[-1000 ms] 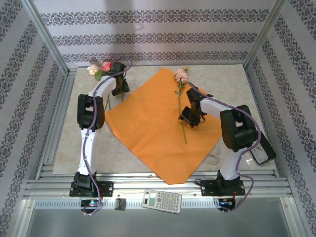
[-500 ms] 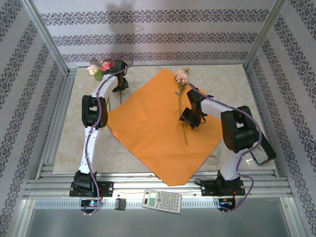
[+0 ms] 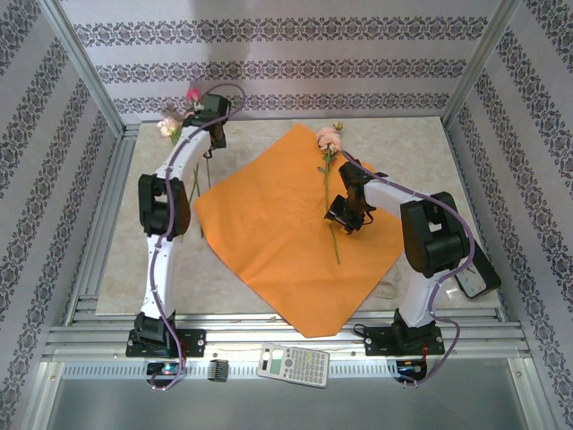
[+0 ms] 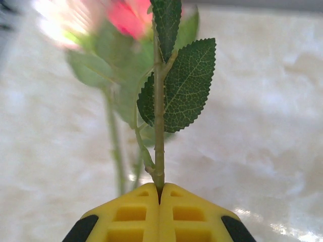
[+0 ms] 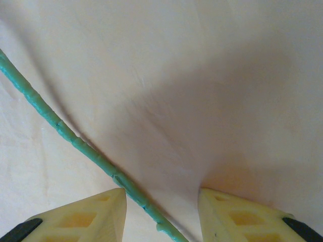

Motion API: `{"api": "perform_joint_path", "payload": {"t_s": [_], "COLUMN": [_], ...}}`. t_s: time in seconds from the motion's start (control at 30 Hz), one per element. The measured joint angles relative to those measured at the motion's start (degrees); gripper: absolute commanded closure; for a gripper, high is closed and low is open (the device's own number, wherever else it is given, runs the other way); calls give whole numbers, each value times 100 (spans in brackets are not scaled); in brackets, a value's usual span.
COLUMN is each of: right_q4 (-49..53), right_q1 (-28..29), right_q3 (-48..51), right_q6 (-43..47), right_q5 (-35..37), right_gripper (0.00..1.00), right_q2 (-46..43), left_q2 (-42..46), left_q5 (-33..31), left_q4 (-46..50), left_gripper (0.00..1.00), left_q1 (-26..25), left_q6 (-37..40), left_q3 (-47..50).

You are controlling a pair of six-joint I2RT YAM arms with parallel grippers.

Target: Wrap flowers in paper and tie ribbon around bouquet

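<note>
The left gripper (image 4: pixel 159 194), its yellow jaws pressed fully together, pinches the thin green stem (image 4: pixel 159 126) of a magenta rose (image 3: pixel 192 94) at the upper left of the overhead frame. It is beside a small cluster of pink and cream roses (image 3: pixel 170 125), off the large, creased, bright orange sheet of paper (image 3: pixel 269 242) spread diamond-wise at mid-table. A long-stemmed pale pink rose (image 3: pixel 329 137) lies on the sheet, head toward the top corner, stem running down right of centre. The right gripper (image 5: pixel 160 197) hovers over it, jaws partly apart, the stem passing slantwise between them and not clamped. A grey calculator (image 3: pixel 294 365) sits on the rail at the bottom edge. The flowers look light and their stems slender but fairly stiff, so a pinch on bare stem below the leaves, as on the left, should carry one. The heads and the serrated leaves (image 4: pixel 184 85) would likely crush or tear. The paper appears thin and floppy, liable to crumple or slide, and is probably best taken at a corner or edge.
</note>
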State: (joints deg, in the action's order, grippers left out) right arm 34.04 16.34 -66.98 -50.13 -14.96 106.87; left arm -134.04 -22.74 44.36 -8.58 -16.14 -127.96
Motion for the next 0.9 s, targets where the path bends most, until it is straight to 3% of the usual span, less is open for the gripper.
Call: {"api": "perform_joint_path", "payload": {"t_s": [0.23,0.4,0.47,0.67,0.8,0.9], "right_q4": [-2,-2,-4,-7,-2,-2], "right_q1": [-7,-9,-9,-11,-35,-72], "right_q3": [-2,-2,-2,-2,-2,-2], "right_q6": [63,66,68,87,92,92], "right_q5": [-57,-61,-70,-118,-168,-210], "right_gripper": [55,54,53,52,52,52], "right_q2": [0,0,0,0,0,2], "left_q2": [1539,2114,2260,2702,2660,2221], "left_q5": [-1047,-1217,-992,1735,3340,4162], "left_q4": [-175,-181,-142,-505,-1650,-2577], "left_gripper": [100,100,100,100,100,100], "left_q1": [-52,-446,-647,-909,-1303,-1703], "left_q6": [688,960,885,-531,-1792,-2669], "left_q3": [308,374,376,1196,2625,3329]}}
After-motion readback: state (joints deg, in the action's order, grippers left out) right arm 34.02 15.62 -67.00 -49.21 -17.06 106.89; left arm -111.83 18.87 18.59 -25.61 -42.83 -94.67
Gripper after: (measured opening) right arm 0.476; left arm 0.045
